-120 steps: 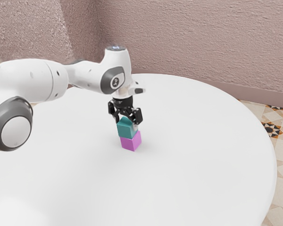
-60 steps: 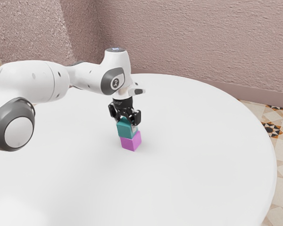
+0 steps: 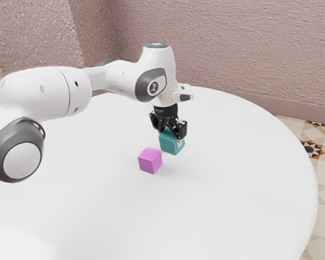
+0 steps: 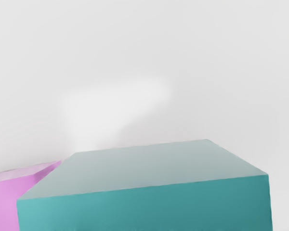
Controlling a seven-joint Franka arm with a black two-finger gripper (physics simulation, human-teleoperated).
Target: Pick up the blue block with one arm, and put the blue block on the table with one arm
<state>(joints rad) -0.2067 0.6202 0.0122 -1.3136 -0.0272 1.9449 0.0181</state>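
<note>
The hand (image 3: pixel 171 138) grips the blue block (image 3: pixel 170 144), fingers (image 3: pixel 181 129) 1 block-width apart, on the far side of the pink block (image 3: pixel 150 161), toward the exterior view's right; releasing too high could tumble it onto the desk (image 3: pixel 227 189); drifting nearer while low could clip the pink block.

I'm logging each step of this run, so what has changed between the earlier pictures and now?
The blue block has come off the top of the pink block and moved toward the exterior view's right, carried by the gripper, which is shut on it. The pink block stayed in place on the table.
</note>
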